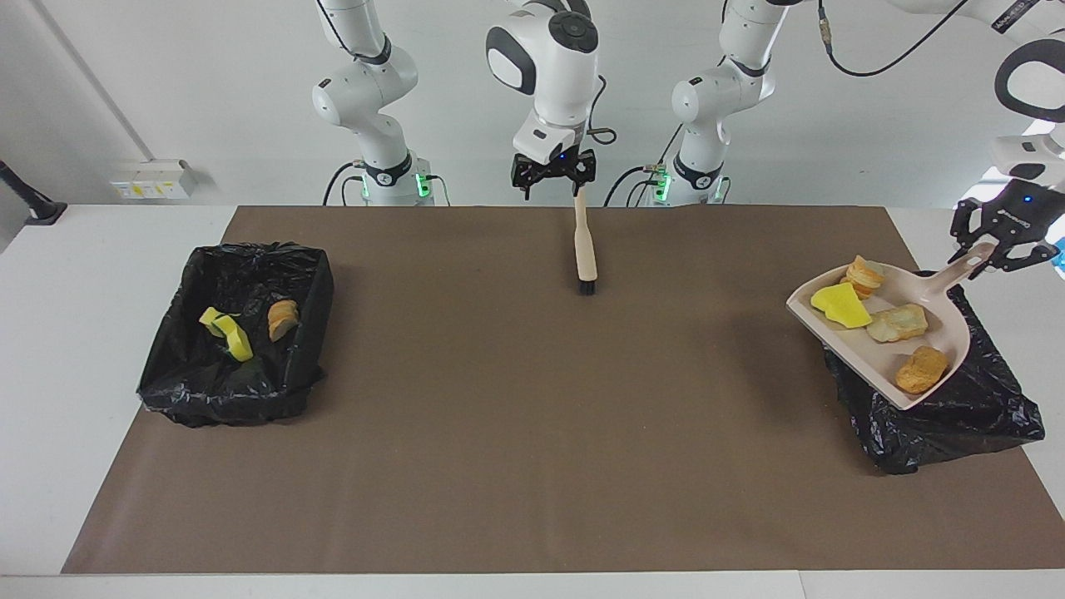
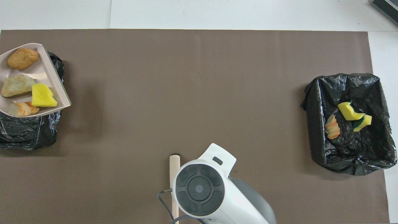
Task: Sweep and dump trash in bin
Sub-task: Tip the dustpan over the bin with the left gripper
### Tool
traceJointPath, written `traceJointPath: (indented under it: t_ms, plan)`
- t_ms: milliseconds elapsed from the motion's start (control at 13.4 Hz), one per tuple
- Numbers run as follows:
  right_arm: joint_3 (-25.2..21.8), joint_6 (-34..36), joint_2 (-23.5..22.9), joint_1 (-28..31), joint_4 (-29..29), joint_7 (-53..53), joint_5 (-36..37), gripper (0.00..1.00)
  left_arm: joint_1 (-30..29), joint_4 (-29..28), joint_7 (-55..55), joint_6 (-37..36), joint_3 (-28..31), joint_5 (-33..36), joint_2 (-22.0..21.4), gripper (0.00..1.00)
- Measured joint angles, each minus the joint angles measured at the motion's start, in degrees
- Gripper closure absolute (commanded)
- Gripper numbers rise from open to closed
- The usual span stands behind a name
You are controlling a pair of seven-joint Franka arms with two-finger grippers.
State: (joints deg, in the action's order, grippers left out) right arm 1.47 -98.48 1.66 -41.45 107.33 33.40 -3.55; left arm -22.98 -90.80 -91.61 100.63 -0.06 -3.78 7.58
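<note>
No legible writing — left gripper (image 1: 996,243) jaws clamp dustpan (image 1: 940,333) handle; right gripper (image 1: 552,176) jaws spread.

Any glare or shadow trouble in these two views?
Facing view: bright window glare at the edge beside the left gripper; soft shadow on the mat under the raised dustpan. Overhead view: crinkle highlights on the black bin liner; the right arm's wrist hides part of the brush.
</note>
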Motion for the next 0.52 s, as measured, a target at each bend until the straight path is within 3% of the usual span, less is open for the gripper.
traceJointPath:
  t_ms: [223,521]
  plan:
    - [-0.19,5.24,0.26,7.53,-4.37,-10.45,0.17,0.00,-3.61,6.46,-7.28,-1.56,0.04,1.78,5.20,1.00]
    - [-0.81,7.41,1.93,23.15,-6.72,-23.13,0.47,0.00,-9.09,10.83,-11.15,-1.05,-0.09,2.88,9.63,1.00]
